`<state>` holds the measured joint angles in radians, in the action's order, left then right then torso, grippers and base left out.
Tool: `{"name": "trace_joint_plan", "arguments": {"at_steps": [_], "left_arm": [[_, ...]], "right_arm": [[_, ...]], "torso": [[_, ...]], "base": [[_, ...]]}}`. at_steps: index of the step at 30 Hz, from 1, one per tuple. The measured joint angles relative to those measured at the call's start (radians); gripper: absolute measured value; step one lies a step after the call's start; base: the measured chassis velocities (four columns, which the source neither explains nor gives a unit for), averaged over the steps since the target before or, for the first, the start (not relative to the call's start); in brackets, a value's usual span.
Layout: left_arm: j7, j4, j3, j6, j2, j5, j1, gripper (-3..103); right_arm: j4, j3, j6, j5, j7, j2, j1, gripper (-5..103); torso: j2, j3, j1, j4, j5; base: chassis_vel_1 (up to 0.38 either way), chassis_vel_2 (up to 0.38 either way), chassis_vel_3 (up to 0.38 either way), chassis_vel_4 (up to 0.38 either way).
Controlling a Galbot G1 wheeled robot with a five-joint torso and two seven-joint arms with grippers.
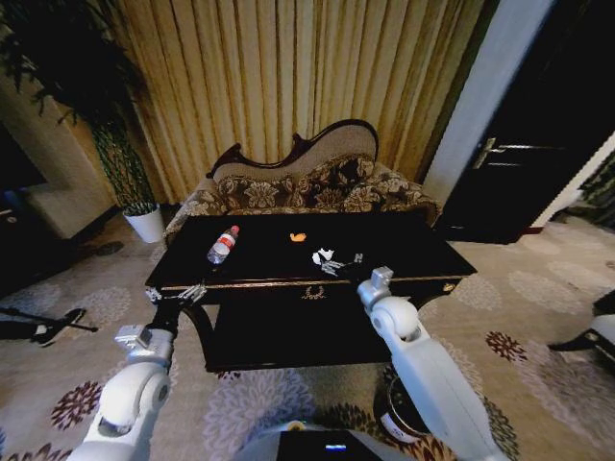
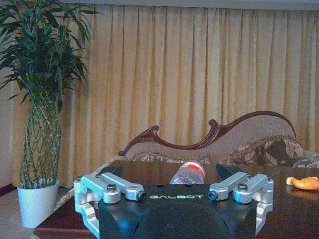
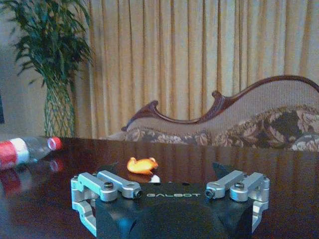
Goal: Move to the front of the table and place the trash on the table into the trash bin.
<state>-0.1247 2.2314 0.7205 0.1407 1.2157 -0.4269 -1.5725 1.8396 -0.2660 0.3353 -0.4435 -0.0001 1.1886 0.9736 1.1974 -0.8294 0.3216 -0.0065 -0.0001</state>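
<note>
Head view looks down on the dark tabletop [image 1: 404, 245] standing in front of the patterned sofa [image 1: 317, 187]. On it, the plastic bottle [image 1: 223, 245] lies on its side toward the left edge, the orange scrap [image 1: 299, 236] sits near the middle, and the crumpled white paper [image 1: 324, 257] and a small pale piece [image 1: 357, 257] lie just right of centre, closer to the front edge. The left gripper [image 1: 189, 293] hangs at the front left corner, its jaws spread wide and holding nothing. The right gripper [image 1: 377, 280] sits at the front edge just beside the paper, jaws likewise wide open and empty. The trash bin [image 1: 396, 408] stands on the carpet [image 1: 538, 317] below the right arm, partly hidden by it.
</note>
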Motion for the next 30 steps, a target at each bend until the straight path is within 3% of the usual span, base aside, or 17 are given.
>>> {"name": "trace_joint_plan", "arguments": {"at_steps": [20, 24, 27, 30], "left_arm": [[0.0, -0.004, 0.0, -0.002, -0.002, 0.0, -0.001, 100], [0.0, -0.005, 0.002, -0.005, -0.002, 0.0, -0.001, 100], [0.001, -0.008, 0.006, -0.014, -0.003, 0.0, -0.002, 100], [0.001, -0.011, 0.008, -0.02, -0.002, 0.0, -0.003, 100]], "right_arm": [[-0.089, 0.04, -0.006, 0.013, 0.0, -0.004, -0.033, 100], [-0.096, 0.044, -0.007, 0.019, 0.0, -0.005, -0.04, 95], [-0.098, 0.044, -0.008, 0.027, 0.0, -0.006, -0.039, 81], [-0.098, 0.044, -0.01, 0.03, 0.0, -0.009, -0.035, 76]], "torso": [[0.0, 0.0, 0.0, -0.0001, 0.0], [0.0, 0.0, 0.0, 0.0, 0.0], [0.0, 0.0, 0.0, -0.0001, 0.0], [0.0, 0.0, 0.0, -0.0001, 0.0]], "base": [[0.0, 0.0, 0.0, 0.0], [0.0, 0.0, 0.0, 0.0], [0.0, 0.0, 0.0, 0.0], [0.0, 0.0, 0.0, 0.0]]}}
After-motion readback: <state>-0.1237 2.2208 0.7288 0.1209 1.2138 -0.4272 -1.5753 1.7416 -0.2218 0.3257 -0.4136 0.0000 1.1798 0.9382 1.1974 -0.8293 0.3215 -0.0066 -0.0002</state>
